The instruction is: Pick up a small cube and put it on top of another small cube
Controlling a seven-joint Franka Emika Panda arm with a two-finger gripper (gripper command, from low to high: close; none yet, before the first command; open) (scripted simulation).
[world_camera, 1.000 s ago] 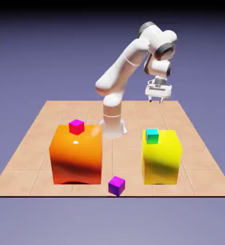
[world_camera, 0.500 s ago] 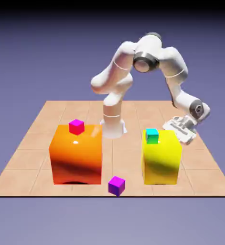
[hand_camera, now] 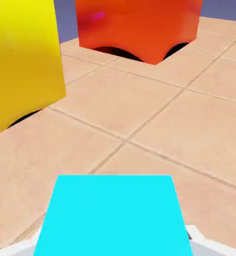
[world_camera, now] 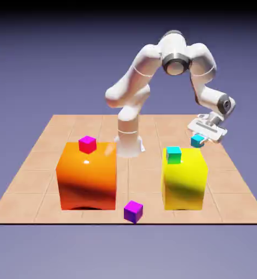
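Note:
The small cube (world_camera: 197, 141), cyan on top with blue sides, hangs just above the floor behind the yellow block's right corner, and my gripper (world_camera: 199, 140) is shut on it. In the hand view this small cube (hand_camera: 112, 215) fills the bottom middle, with a grey fingertip (hand_camera: 202, 243) showing beside it. The other small cube (world_camera: 87, 144), magenta-pink, rests on top of the big orange block (world_camera: 87, 177) at the exterior view's left, far from the gripper.
A big yellow block (world_camera: 184, 180) carries a cyan-topped, green-sided cube (world_camera: 174, 155). A purple cube (world_camera: 133, 211) lies at the floor's near edge between the blocks. In the hand view the yellow block (hand_camera: 19, 60) and orange block (hand_camera: 140, 25) stand ahead.
The arm swung down behind the yellow block, the jaws closed on the cyan and blue cube, and the hand has risen a little with it.

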